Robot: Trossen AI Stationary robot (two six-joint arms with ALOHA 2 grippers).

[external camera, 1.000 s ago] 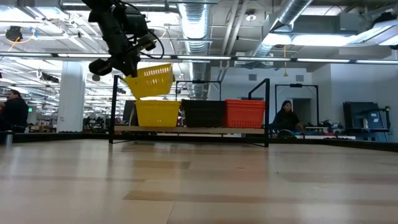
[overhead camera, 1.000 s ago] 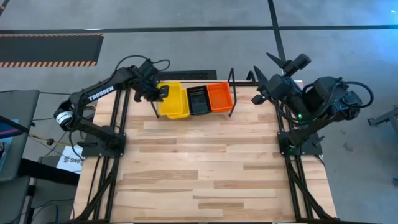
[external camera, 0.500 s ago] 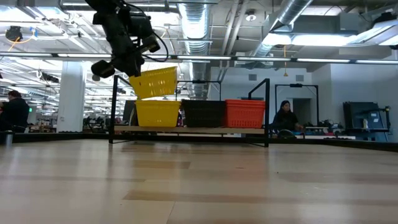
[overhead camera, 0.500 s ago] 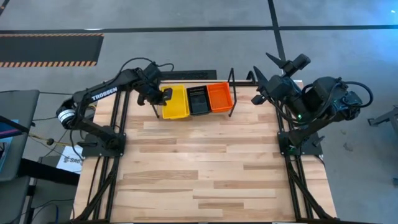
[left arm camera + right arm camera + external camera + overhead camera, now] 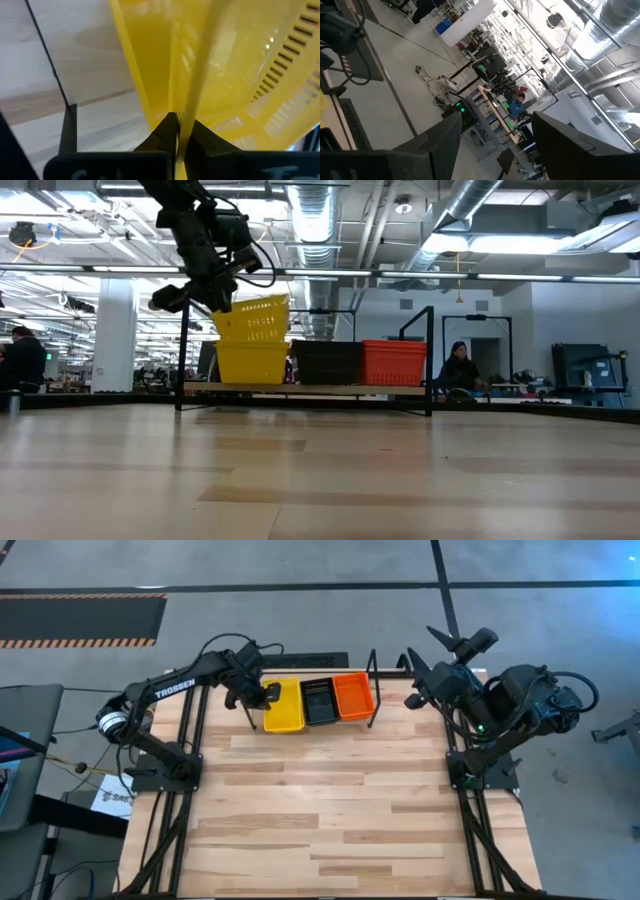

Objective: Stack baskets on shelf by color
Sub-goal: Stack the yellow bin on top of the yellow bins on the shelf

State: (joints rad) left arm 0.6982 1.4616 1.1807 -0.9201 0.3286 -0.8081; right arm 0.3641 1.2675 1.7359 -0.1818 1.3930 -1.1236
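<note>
1. We find the held yellow basket (image 5: pixel 252 318) lower and nearer level than a second ago; in the low view it was tilted clear above the yellow stack (image 5: pixel 252 361), and it now sits just over that stack's rim, almost nested.

2. In the high view, upper middle of the frame, the yellow basket has also moved rightward, into line above its place at the left end of the shelf (image 5: pixel 372 690). It now lies just beside the black stack (image 5: pixel 319 700).

3. The left gripper (image 5: pixel 178 131) is pinched on the basket's wall; the left wrist view shows both fingers closed against the thin yellow edge. We judge the grasp secure but narrow.

4. Whether the basket already bears on the stack below, we cannot tell; a slight tilt remains in the low view.

5. The black stack and the red stack (image 5: pixel 393 362) stand untouched in the middle and right of the shelf.

6. The right gripper (image 5: pixel 440 658) waits at the upper right of the high view, off the table's corner, its fingers spread apart and empty.

7. We see no baskets loose on the table (image 5: pixel 330 810). We judge this placement to be the last, with only seating and release outstanding.
</note>
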